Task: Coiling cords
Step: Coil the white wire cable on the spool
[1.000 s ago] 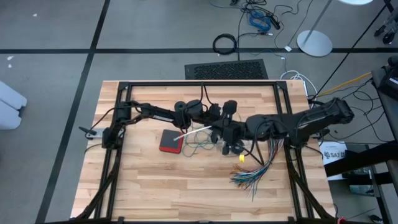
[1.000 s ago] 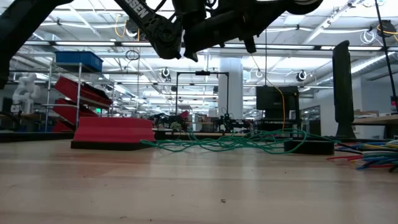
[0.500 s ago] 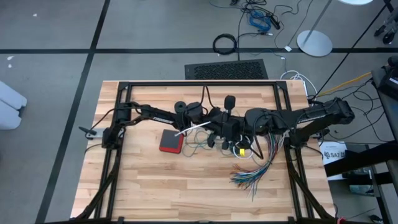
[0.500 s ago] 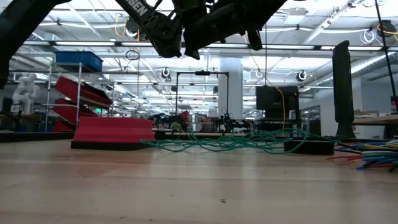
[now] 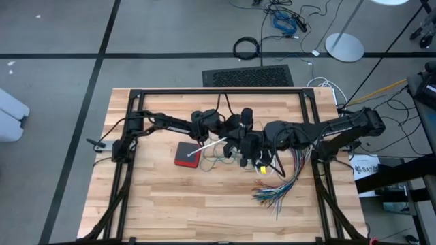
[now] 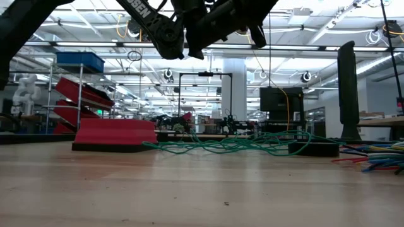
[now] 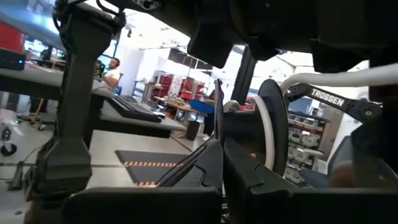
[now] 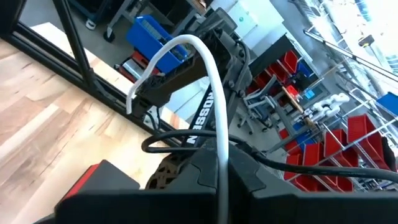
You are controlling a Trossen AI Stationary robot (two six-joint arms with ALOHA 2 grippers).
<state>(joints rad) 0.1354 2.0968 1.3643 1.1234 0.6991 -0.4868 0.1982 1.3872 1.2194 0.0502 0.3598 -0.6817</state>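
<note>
The right gripper (image 8: pixel 221 180) pinches the smooth, stiffly arched white cord (image 8: pixel 208 74). The left gripper (image 7: pixel 222 168) is pressed together. The thin teal-green cord (image 6: pixel 240 144) sprawls on the wooden table (image 5: pixel 204 204).

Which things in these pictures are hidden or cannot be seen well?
- High view: the middle of the white cord is covered by the two arms.
- Low view: both grippers are cut off by the top edge; the teal-green cord lies far away, its loops too thin to follow.
- Right wrist view: the right gripper hides the cord's lower end.
</note>
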